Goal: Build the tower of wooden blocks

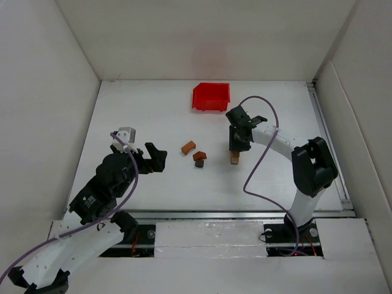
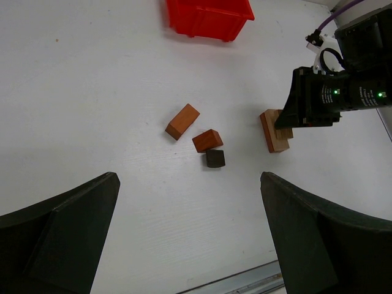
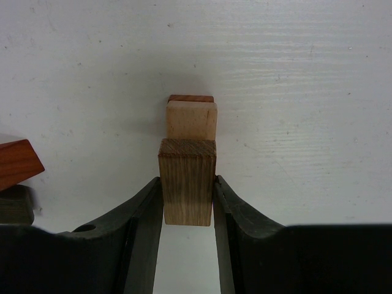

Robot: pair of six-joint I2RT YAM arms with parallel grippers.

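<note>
In the right wrist view, my right gripper (image 3: 187,184) is shut on a brown wooden block (image 3: 187,177). That block rests on a light tan block (image 3: 192,120), which lies over a reddish-brown block (image 3: 191,98). This stack (image 1: 234,158) stands right of the table's middle and also shows in the left wrist view (image 2: 272,131). To its left lie loose blocks: an orange-brown one (image 1: 188,147), a reddish-brown one (image 1: 199,156) and a small dark one (image 1: 199,163). My left gripper (image 1: 158,159) is open and empty, left of the loose blocks.
A red plastic bin (image 1: 211,97) sits at the back of the table, behind the blocks. White walls enclose the table on three sides. A metal rail runs along the near edge (image 1: 245,214). The right arm's purple cable loops above the table near the stack.
</note>
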